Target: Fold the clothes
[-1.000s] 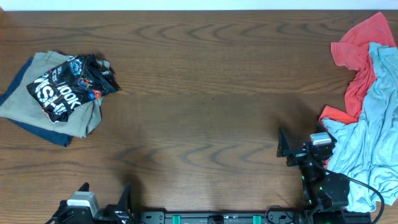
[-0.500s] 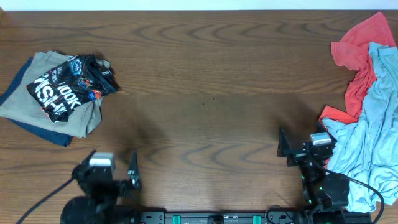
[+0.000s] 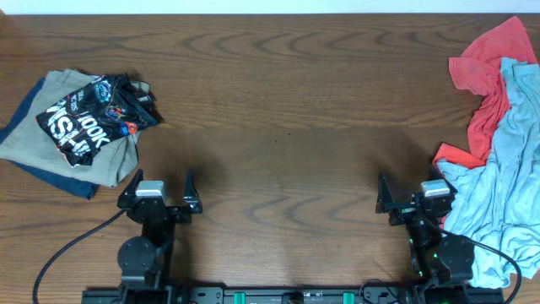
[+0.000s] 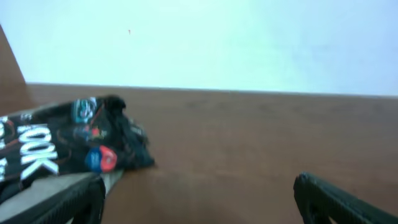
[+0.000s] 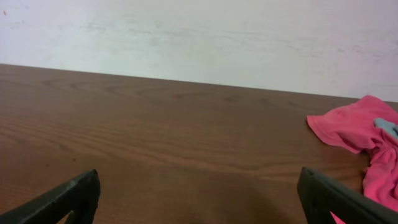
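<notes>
1. Your left claw (image 3: 159, 191) stood with its fingers spread wide and held nothing. It hung well above bare table (image 3: 278, 127).
2. The black jersey (image 3: 93, 116) lay ahead of that claw and off to its left, well apart from it. It was crumpled in a heap on the tan trousers (image 3: 38, 139), with a dark blue garment (image 3: 59, 179) under both.
3. Your right claw (image 3: 415, 196) was also spread and empty. The light-blue garment (image 3: 506, 169) lay just beside it on its right, and the red garment (image 3: 494, 63) was further ahead on that side.
4. The step in hand looked like your left claw settling into its rest pose. To reach the jersey well after that, you needed to aim at the jersey's near right edge, where black cloth overhung the pile, and come in low.
5. You had to pinch only black cloth. A deep bite would likely have caught the trousers beneath and dragged the whole pile.
6. The open wood between the two claws was the sensible place to draw the jersey out flat before any fold.
7. The right claw was best kept away from the garments on its right until the jersey reached it.
</notes>
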